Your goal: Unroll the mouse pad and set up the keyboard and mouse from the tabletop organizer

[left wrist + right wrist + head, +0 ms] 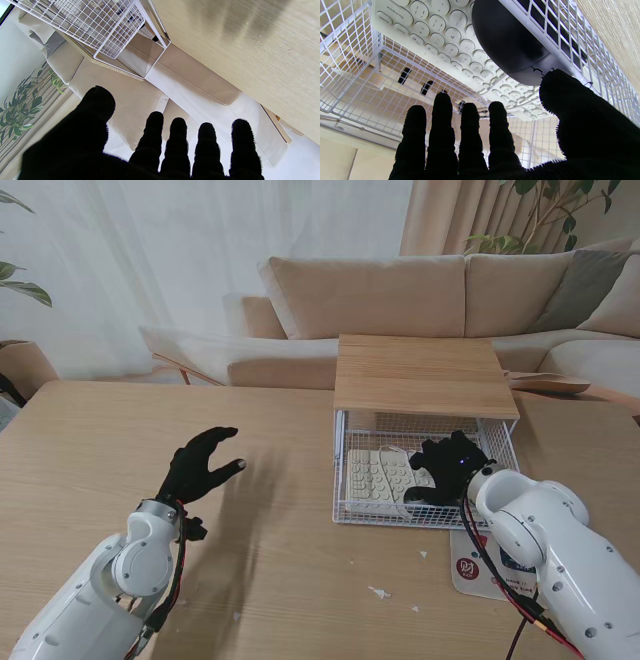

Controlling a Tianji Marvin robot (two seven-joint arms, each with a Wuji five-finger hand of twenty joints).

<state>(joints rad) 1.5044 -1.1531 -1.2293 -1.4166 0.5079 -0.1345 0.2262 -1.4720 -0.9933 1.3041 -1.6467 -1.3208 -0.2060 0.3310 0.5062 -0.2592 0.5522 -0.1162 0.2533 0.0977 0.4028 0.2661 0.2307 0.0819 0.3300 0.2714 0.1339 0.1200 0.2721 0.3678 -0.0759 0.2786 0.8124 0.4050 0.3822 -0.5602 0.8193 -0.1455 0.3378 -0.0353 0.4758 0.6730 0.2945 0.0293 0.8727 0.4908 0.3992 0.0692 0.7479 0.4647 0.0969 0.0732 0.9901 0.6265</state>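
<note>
Little of the task appears to have been completed. The white keyboard point(385, 478) is seen lying flat on the floor of the white wire organizer point(345, 442), under its wooden top point(420, 372), and the black mouse point(506, 42) is seen in the right wrist view resting on the keyboard beside the wire wall. The right hand point(447, 468) is reached into the open front of the organizer with its fingers point(470, 130) spread; nothing is grasped by it, although the thumb point(560, 92) is held just beside the mouse, and contact cannot be confirmed. The left hand point(203, 464) is held over the bare wooden table point(100, 440), well apart from the organizer, with fingers extended and nothing held. The mouse pad can be made out lying flat on the table in front of the organizer, so the unrolling step appears to be done. This light pad with a red logo point(470, 572) lies near the right arm. Removal and placement of both the keyboard and the mouse are judged to remain.
</note>
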